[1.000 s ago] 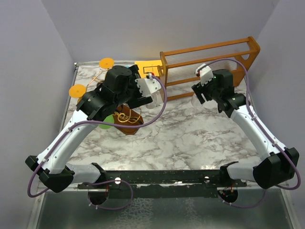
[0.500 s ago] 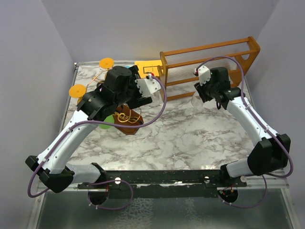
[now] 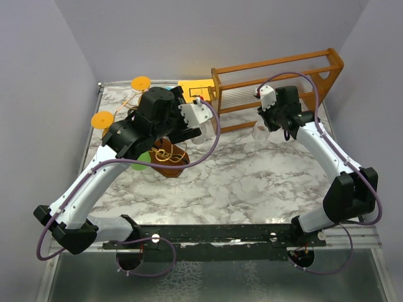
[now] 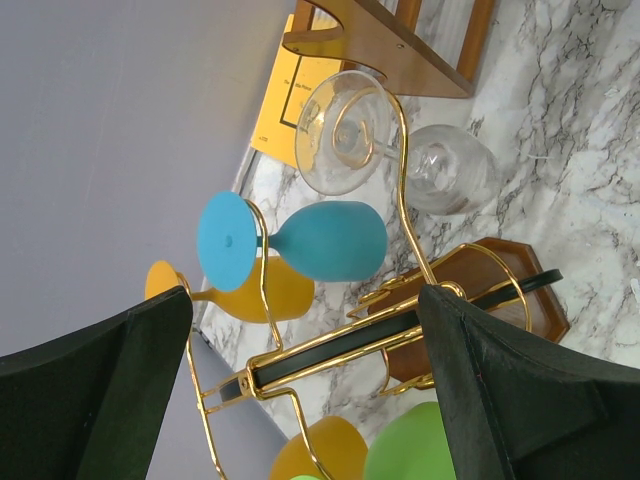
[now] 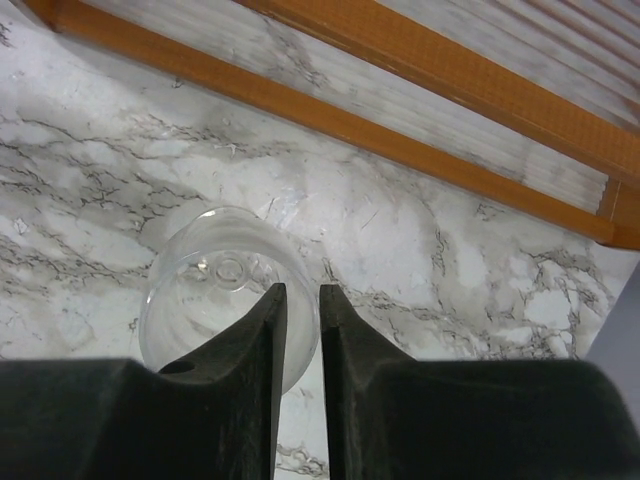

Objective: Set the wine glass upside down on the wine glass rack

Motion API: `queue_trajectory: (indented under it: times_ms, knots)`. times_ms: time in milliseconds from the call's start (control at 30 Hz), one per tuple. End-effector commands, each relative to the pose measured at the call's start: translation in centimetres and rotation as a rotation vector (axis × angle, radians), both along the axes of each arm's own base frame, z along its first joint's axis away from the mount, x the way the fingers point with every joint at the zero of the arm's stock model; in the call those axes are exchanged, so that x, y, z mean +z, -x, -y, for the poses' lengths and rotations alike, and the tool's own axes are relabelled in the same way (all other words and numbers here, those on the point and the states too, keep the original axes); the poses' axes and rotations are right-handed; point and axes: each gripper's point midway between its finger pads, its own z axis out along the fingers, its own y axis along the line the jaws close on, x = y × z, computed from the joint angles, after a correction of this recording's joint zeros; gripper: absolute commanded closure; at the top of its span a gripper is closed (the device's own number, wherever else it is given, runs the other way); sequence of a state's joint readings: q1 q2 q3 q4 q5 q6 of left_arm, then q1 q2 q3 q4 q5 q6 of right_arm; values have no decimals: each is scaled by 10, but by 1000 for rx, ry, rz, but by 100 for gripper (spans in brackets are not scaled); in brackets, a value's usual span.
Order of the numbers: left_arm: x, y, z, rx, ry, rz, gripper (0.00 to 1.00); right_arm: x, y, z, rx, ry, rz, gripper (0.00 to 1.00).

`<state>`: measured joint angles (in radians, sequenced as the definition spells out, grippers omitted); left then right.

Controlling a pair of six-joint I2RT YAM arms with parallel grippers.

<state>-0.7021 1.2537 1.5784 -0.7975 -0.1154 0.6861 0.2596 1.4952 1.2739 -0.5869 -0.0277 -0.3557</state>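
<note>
We note: left pincer (image 4: 305, 315) wide by rack (image 4: 530, 300); right pincer (image 5: 303, 295) narrow at glass (image 5: 210, 290) right of rack, grip unclear.

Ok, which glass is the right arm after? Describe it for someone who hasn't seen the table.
Find the big orange wooden frame at the back right. On the marble just in front of it, under the right gripper, is a clear glass. It is alone there; the other glasses, mostly coloured, hang on the gold rack to the left.
</note>
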Motion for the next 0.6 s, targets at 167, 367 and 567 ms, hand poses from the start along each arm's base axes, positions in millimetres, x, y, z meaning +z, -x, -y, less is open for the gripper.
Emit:
queue_trajectory:
  times_ms: [167,367,567]
  knots:
    - [7,-1,3,-8,25,13,1,6,-5,-2,22,11,-13,90]
    - [19,-5,-1,39,70,35,1,28,12,-17,145,-37,6,99]
    - [32,-7,-2,72,163,37,1,46,47,-37,301,-118,-6,99]
